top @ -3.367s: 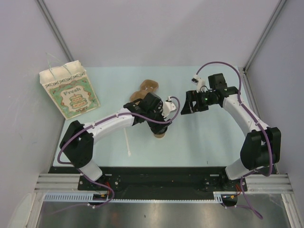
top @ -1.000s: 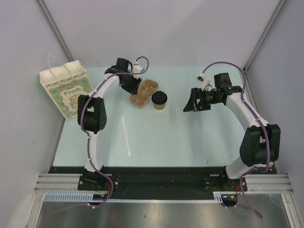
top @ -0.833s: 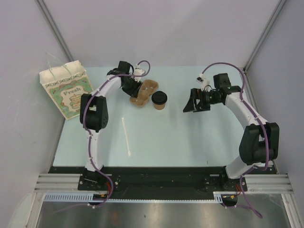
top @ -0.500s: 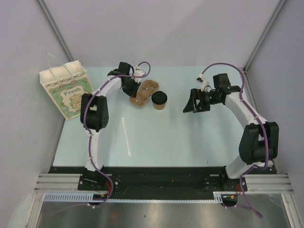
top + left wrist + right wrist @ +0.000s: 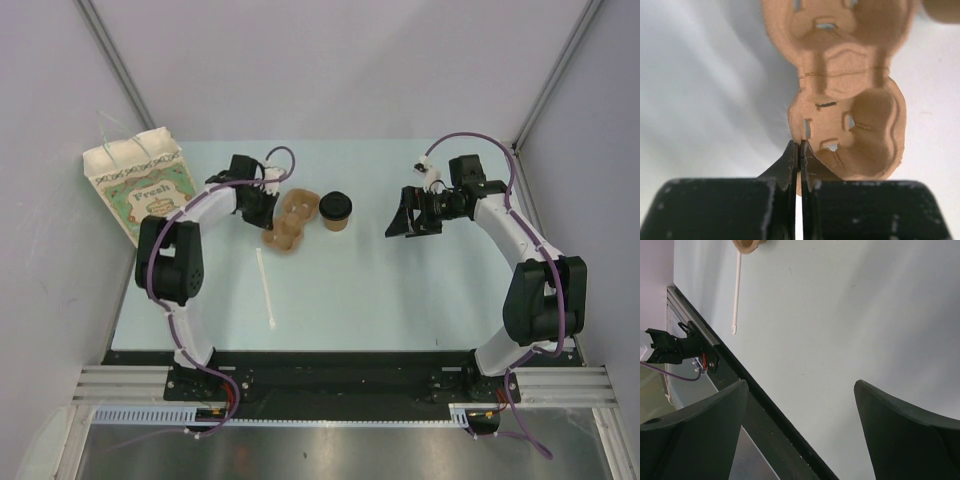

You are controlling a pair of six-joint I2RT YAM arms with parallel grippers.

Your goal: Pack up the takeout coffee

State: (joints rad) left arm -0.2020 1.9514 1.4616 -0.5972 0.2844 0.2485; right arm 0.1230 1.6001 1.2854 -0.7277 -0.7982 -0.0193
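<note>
The takeout coffee point(image 5: 335, 209), a tan paper cup with a black lid, stands upright on the table right of the brown two-hole cup carrier point(image 5: 288, 222). No gripper touches the cup; a corner of it shows in the left wrist view point(image 5: 945, 9). My left gripper point(image 5: 262, 208) is shut on the carrier's near rim point(image 5: 840, 125), the thin edge pinched between its fingertips point(image 5: 800, 146). My right gripper point(image 5: 404, 216) hovers open to the right of the cup, with nothing between its fingers point(image 5: 800, 385).
A white stir stick point(image 5: 266, 288) lies on the table in front of the carrier, also seen in the right wrist view point(image 5: 736, 290). A printed paper bag point(image 5: 140, 190) stands open at the table's far left edge. The table's black front rail point(image 5: 765, 410) runs below the right gripper.
My left gripper has closed on the carrier's rim and drawn it left and nearer, turning it away from the cup. The cup and the right arm have not moved.
</note>
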